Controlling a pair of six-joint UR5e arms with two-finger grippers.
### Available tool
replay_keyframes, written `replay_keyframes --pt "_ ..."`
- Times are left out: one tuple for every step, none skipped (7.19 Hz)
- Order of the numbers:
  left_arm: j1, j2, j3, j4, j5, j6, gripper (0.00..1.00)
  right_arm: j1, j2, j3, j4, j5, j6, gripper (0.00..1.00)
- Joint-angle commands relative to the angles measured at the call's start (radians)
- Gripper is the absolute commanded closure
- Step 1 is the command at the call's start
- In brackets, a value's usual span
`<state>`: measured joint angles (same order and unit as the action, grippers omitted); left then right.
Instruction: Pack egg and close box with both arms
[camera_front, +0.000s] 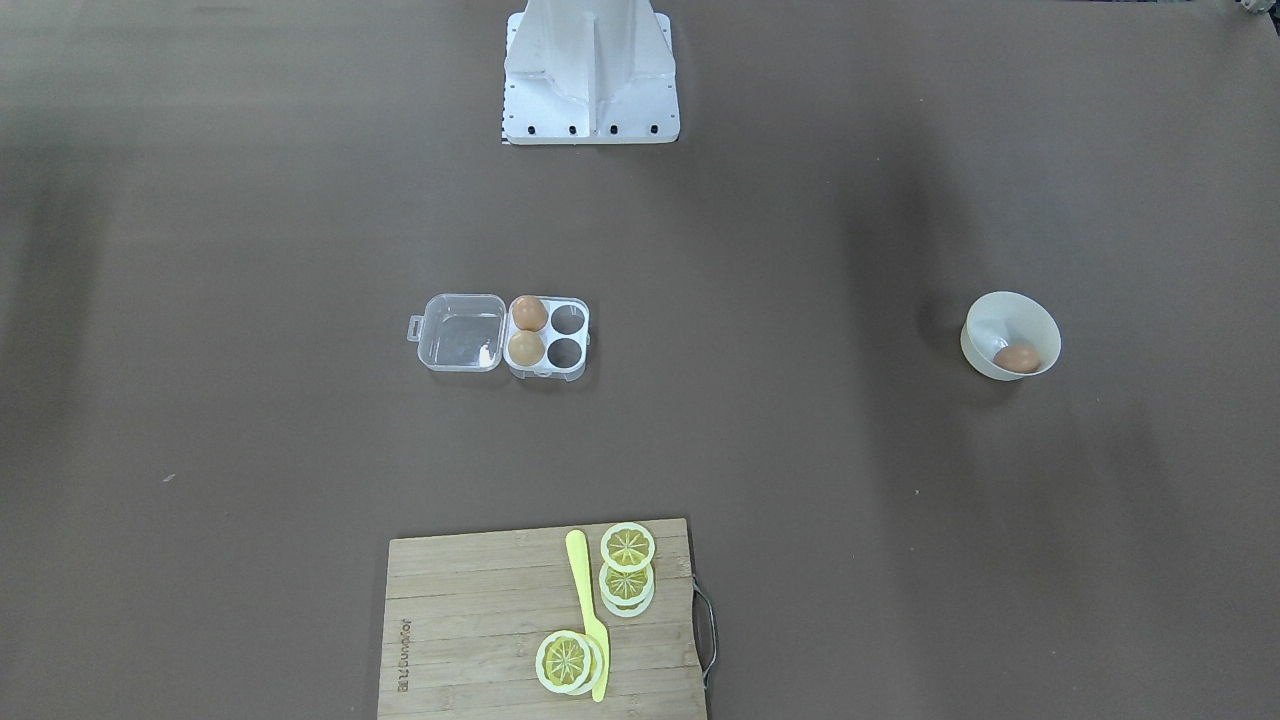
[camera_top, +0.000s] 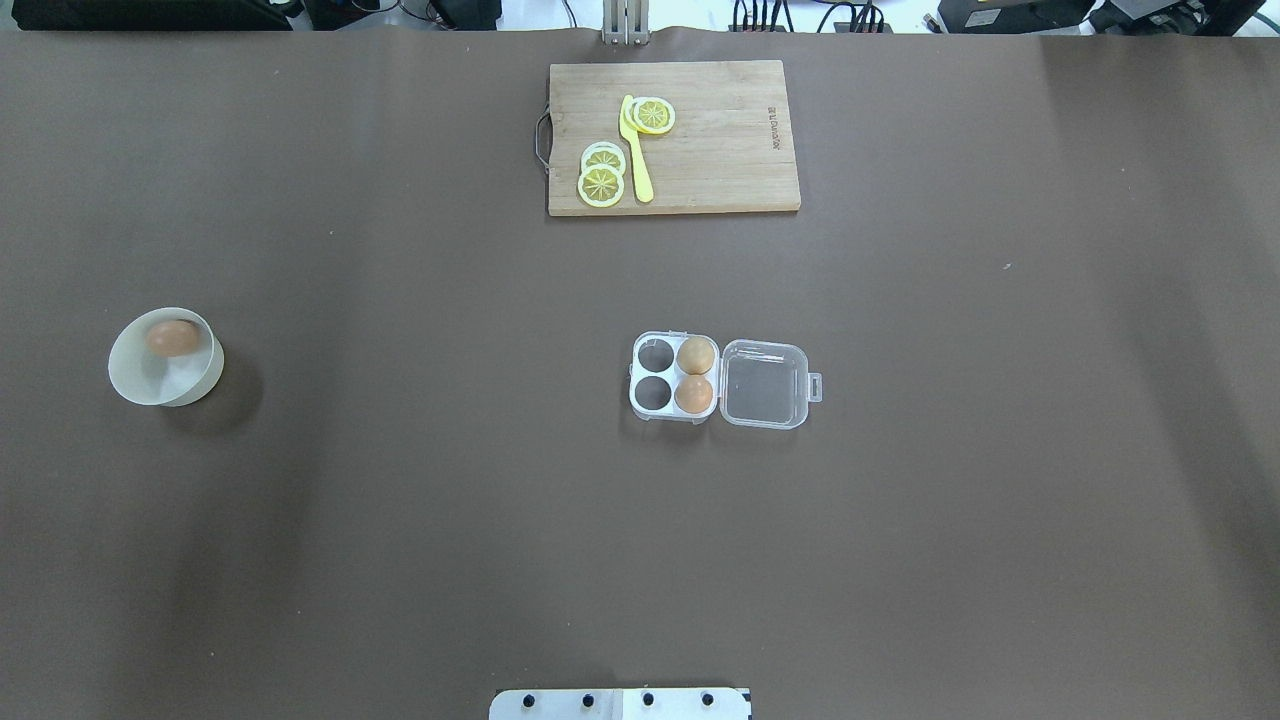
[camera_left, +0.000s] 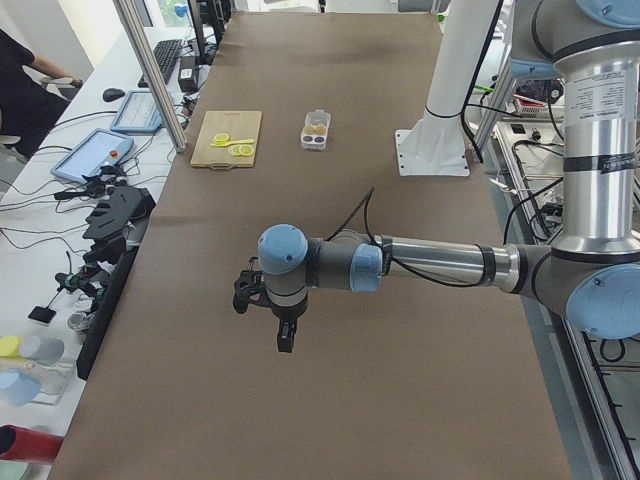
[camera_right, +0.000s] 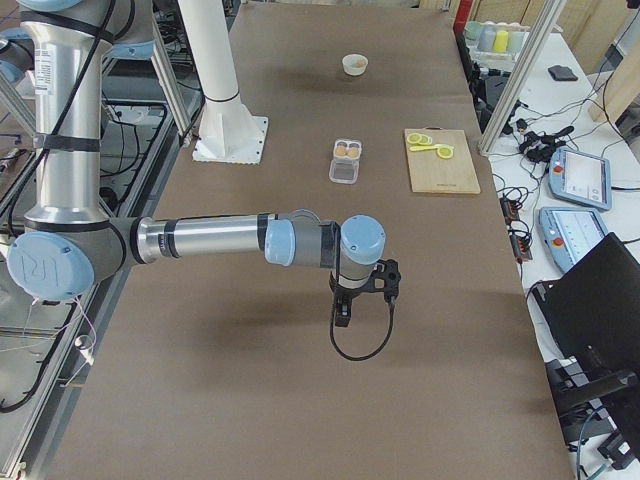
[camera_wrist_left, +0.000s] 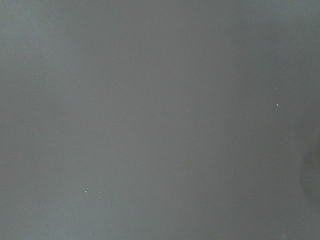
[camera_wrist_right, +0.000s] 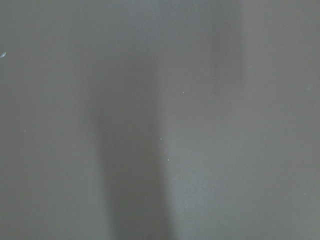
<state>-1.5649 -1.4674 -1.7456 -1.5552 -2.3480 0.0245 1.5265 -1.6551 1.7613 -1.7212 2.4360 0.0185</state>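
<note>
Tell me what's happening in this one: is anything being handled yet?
Nothing is being handled yet. The left arm and right arm hover over bare table, touching nothing. The box sits open mid-table, its lid laid flat, with two eggs in it and two cells empty. The egg to pack lies in the bowl on the robot's left.

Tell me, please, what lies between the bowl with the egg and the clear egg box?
Nothing: in the overhead view, only bare brown table separates the bowl from the open box.
</note>
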Motion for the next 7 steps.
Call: replay_keyframes --pt "0.000 0.002 0.000 -0.003 0.000 -0.002 0.02 0.003 0.001 0.001 0.000 0.000 0.000 0.00" --pt "0.002 0.002 0.003 -0.005 0.001 -0.002 0.02 0.004 0.001 0.001 0.000 0.000 0.000 0.00" --pt "0.002 0.002 0.005 -0.006 0.001 -0.002 0.02 0.004 0.001 0.001 0.000 0.000 0.000 0.00" --pt "0.002 0.001 0.008 -0.006 0.001 0.000 0.02 0.006 0.001 0.003 0.000 0.000 0.000 0.00" --pt "0.002 0.001 0.008 -0.006 0.003 -0.002 0.02 0.007 0.001 0.003 0.000 0.000 0.000 0.00" --pt "0.002 0.002 0.005 -0.005 0.001 -0.003 0.02 0.009 0.001 0.004 0.000 0.006 0.003 0.00" --pt "0.002 0.001 0.009 -0.006 0.003 -0.003 0.02 0.009 0.001 0.007 0.000 0.008 0.003 0.00"
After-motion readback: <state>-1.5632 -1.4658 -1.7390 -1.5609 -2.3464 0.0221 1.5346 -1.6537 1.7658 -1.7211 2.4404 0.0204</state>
